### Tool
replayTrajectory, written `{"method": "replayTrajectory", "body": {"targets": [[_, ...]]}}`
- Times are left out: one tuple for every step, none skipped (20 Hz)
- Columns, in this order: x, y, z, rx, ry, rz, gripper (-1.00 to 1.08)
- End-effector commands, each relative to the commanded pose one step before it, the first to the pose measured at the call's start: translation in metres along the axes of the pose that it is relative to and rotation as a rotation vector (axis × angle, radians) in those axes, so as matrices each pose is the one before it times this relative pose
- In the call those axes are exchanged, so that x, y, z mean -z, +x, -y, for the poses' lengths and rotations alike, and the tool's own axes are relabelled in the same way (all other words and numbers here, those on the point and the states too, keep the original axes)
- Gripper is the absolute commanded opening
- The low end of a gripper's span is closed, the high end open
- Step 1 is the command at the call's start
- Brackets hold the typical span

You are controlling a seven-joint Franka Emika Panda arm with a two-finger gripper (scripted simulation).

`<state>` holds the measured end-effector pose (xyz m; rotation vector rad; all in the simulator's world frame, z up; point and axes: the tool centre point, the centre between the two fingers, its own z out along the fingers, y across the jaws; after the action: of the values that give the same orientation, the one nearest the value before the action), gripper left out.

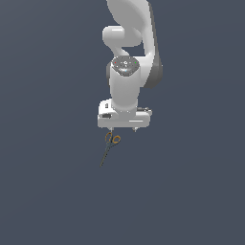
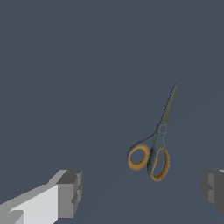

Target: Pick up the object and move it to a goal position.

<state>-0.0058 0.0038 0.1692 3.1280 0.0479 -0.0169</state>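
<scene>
I have the white arm (image 1: 127, 72) hanging down over the flat dark grey floor (image 1: 48, 191), wrist pointing straight down. Below it, my gripper (image 1: 123, 129) hovers with its jaws spread wide apart and nothing between them; on the wrist view one grey finger pad (image 2: 70, 192) sits far from the other. The scissors (image 2: 154, 144) lie on the floor just beneath the gripper, toward the exterior view's left, apart from both fingers. The blades are closed, orange loop handles toward the gripper, dark blades pointing away.
</scene>
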Motion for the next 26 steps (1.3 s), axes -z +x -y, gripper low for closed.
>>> {"method": "replayTrajectory", "body": {"targets": [[0.00000, 0.00000, -0.00001, 0.00000, 0.00000, 0.00000, 1.00], [0.00031, -0.00013, -0.00011, 0.00000, 0.00000, 0.00000, 1.00], [0.00072, -0.00029, 0.00076, 0.00152, -0.00096, 0.00033, 1.00], [0.00124, -0.00051, 0.00088, 0.00198, -0.00128, 0.00044, 1.00], [0.00173, -0.00072, 0.00116, 0.00265, -0.00176, 0.00059, 1.00], [0.00221, -0.00094, 0.00141, 0.00326, -0.00225, 0.00073, 1.00], [0.00219, -0.00094, 0.00144, 0.00325, -0.00236, 0.00073, 1.00], [0.00168, -0.00073, 0.00108, 0.00241, -0.00185, 0.00055, 1.00], [0.00117, -0.00052, 0.00072, 0.00157, -0.00130, 0.00038, 1.00], [0.00066, -0.00030, 0.00045, 0.00086, -0.00080, 0.00023, 1.00], [0.00018, -0.00009, 0.00000, 0.00000, 0.00000, 0.00000, 1.00], [-0.00039, 0.00018, 0.00013, 0.00000, 0.00000, 0.00000, 1.00], [-0.00025, 0.00013, -0.00015, 0.00000, 0.00000, 0.00000, 1.00], [-0.00002, -0.00001, -0.00035, -0.00073, 0.00063, -0.00018, 1.00], [-0.00052, 0.00011, -0.00030, -0.00248, 0.00024, 0.00002, 1.00], [-0.00104, 0.00023, -0.00071, -0.00494, 0.00064, -0.00002, 1.00], [-0.00160, 0.00036, -0.00110, -0.00743, 0.00100, -0.00005, 1.00], [-0.00215, 0.00050, -0.00148, -0.00987, 0.00133, -0.00007, 1.00], [-0.00270, 0.00063, -0.00187, -0.01234, 0.00164, -0.00010, 1.00], [-0.00323, 0.00076, -0.00226, -0.01477, 0.00190, -0.00012, 1.00], [-0.00371, 0.00087, -0.00260, -0.01694, 0.00209, -0.00013, 1.00], [-0.00418, 0.00099, -0.00295, -0.01916, 0.00223, -0.00014, 1.00], [-0.00468, 0.00111, -0.00334, -0.02150, 0.00235, -0.00016, 1.00], [-0.00518, 0.00124, -0.00372, -0.02382, 0.00243, -0.00019, 1.00], [-0.00571, 0.00139, -0.00415, -0.02629, 0.00247, -0.00023, 1.00], [-0.00623, 0.00154, -0.00458, -0.02872, 0.00244, -0.00028, 1.00]]}}
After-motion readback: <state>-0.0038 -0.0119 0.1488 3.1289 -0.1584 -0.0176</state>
